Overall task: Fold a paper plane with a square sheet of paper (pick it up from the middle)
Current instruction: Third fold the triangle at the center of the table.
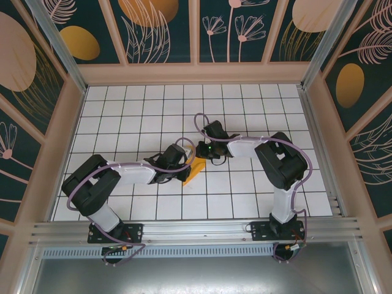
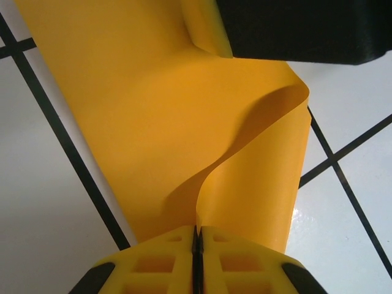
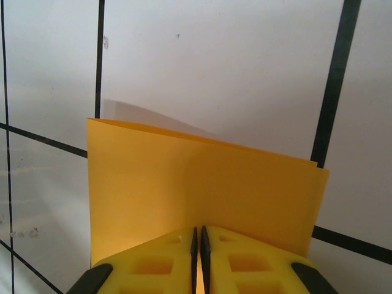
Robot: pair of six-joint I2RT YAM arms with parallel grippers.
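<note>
While pinched, the folded paper sheet (image 2: 141, 122) risks tearing.
Left gripper (image 2: 197, 236) clenches its 6 o'clock edge, right gripper is over it; opposed pulls would rip it.

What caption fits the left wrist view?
Left gripper shut on a curling orange-yellow paper sheet over white tiled table.

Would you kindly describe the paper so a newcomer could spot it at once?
On the white tiled table, look where both arms meet. Pinched by the left gripper is the sheet of paper: orange-yellow, folded, unlike the black arms.
</note>
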